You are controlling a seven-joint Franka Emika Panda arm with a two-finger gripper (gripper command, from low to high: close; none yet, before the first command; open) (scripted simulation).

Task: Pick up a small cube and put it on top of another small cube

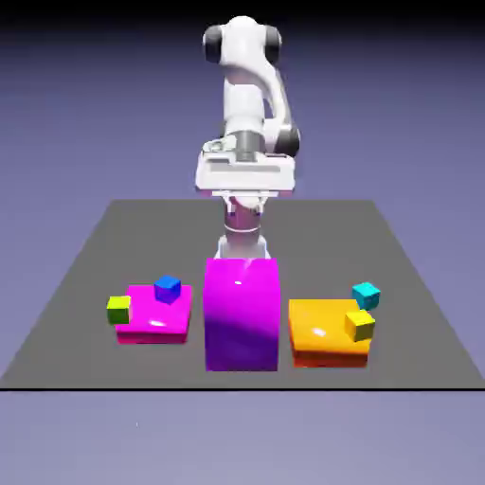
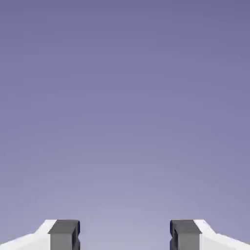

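The tool stands spread with nothing between its fingers; the hand view shows only the plain backdrop past the two grey fingertips, so it is aimed nowhere near the work yet. In the exterior view the arm is folded high at the table's far side, well apart from every block. The cyan cube sits at the exterior view's right, just beside the far corner of the orange block, with a yellow cube close by it on that block. A tall magenta block stands in the middle, and a flat pink block at the left carries a blue cube, with a green cube at its edge. The step in hand looks like the approach. It would go best by tipping the tool downward first, travelling high over the magenta block, then dropping straight onto the cyan cube with the fingers turned so neither one strikes the yellow cube or the orange block's edge.
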